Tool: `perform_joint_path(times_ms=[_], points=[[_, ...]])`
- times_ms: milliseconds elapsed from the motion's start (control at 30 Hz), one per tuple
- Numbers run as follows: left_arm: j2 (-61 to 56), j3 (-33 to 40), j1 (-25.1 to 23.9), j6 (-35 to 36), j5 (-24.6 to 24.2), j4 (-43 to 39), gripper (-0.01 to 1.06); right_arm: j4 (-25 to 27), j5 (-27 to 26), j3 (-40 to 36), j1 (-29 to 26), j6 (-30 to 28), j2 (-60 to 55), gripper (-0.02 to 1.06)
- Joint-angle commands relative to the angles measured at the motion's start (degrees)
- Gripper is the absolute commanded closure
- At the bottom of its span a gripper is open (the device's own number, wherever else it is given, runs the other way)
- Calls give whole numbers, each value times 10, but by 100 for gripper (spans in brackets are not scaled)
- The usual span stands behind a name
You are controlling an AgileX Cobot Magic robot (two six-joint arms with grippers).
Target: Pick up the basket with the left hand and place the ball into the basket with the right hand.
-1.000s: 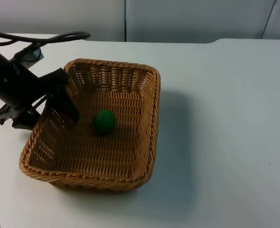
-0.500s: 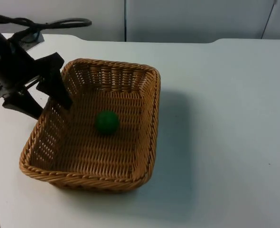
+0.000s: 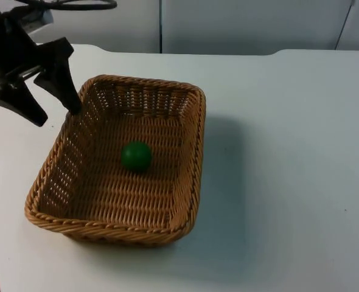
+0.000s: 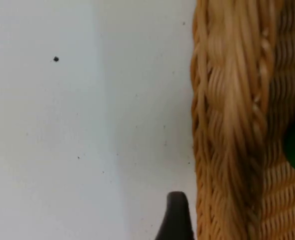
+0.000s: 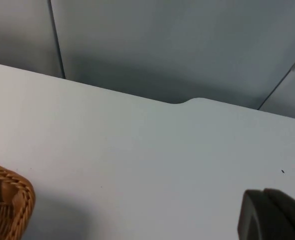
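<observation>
Since the earlier frames my left gripper (image 3: 53,112) had moved off the basket's left wall and pulled up and back toward the far left; it hung spread wide, holding nothing, one finger just over the far-left corner. The basket (image 3: 191,152) sat flat on the surface (image 3: 289,152), same spot. The ball (image 3: 135,156) was already inside, mid-floor, shifted very slightly. The right gripper (image 5: 272,215) waited off to the right; its fingers were shut on nothing. My read: the wicker is light and stiff with a thick braided rim (image 4: 227,125), so pinch it over the left wall. The ball looked small, light, and apt to roll if the basket tilted. There was plenty of open surface to the right and near; the partition wall (image 3: 228,24) closed the far edge.
</observation>
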State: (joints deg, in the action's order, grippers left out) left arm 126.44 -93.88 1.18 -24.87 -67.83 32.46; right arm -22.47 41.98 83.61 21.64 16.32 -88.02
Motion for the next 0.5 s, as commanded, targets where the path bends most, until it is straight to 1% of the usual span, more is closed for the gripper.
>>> perform_joint_path(times_ms=[0, 33, 100, 167, 267, 333, 367, 400, 467], points=[[-3, -16, -2, 9, -21, -1, 43, -3, -8, -3, 3, -3, -2, 105], [-4, -28, -2, 16, -21, -1, 52, -4, -8, -3, 3, -3, -2, 105], [-18, -44, -2, 16, -21, -1, 81, -5, -8, -3, 3, -3, -2, 105], [-39, -57, -2, 12, -21, -2, 105, -12, -8, -3, 3, -3, -2, 105], [-62, -69, -2, 11, -21, -2, 105, -19, -9, -3, 3, -3, -2, 105], [-93, -75, -2, 9, -21, -9, 105, -38, -11, -3, 3, -2, 0, 105], [-93, -75, -2, 9, -21, -9, 105, -38, -11, -3, 3, -2, 0, 105], [-115, -75, -2, 9, -18, -21, 105, -51, -11, -3, 5, 4, 2, 105], [-164, -75, 0, 21, -4, -72, 105, -90, -10, -3, 11, 25, 16, 105]])
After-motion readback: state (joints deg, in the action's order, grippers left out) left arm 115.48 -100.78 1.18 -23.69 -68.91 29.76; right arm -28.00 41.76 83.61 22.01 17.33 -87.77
